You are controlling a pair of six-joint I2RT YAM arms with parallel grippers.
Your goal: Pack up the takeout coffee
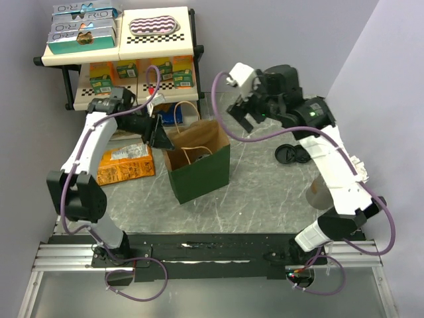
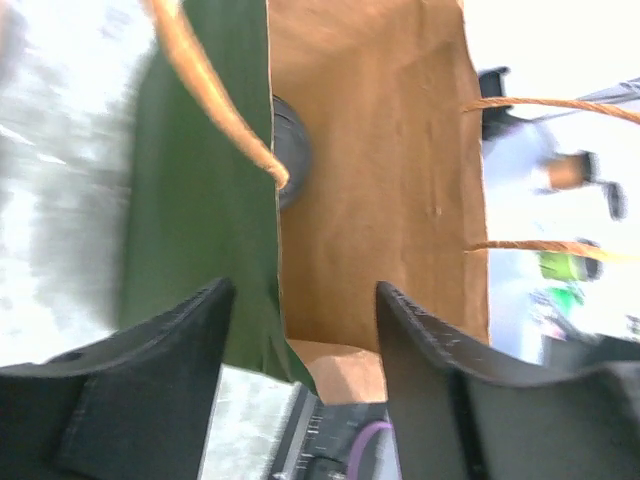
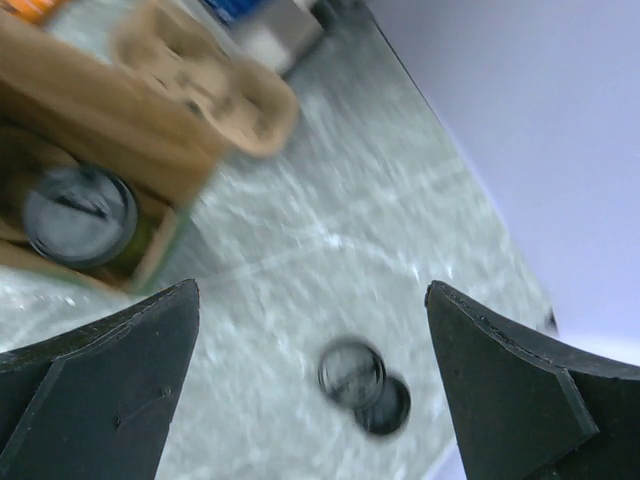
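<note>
– Since the bag stands open at the top, where is the takeout coffee (image 3: 80,215)?
– Down inside the green paper bag (image 1: 199,169), black lid facing up. The bag stands mid-worktop. The left wrist view shows only a dark curved edge of the cup (image 2: 290,150) past the bag's wall.
– Left hand (image 1: 159,136)?
– Released. It is at the bag's left rim, fingers (image 2: 170,380) spread, with the green wall running between them. Contact with the paper: cannot tell.
– Right hand (image 1: 242,118)?
– Released too, fingers wide and nothing between them. It hangs above the worktop (image 1: 265,185), just off the bag's far right corner.
– Surroundings?
– Loose black lids (image 1: 291,154) lie overlapping toward the right edge. A brown pulp carrier (image 3: 210,80) lies just beyond the bag, blurred. An orange packet (image 1: 126,165) lies flat near the left edge. A shelf rack (image 1: 119,40) with boxes fills the far left corner.
</note>
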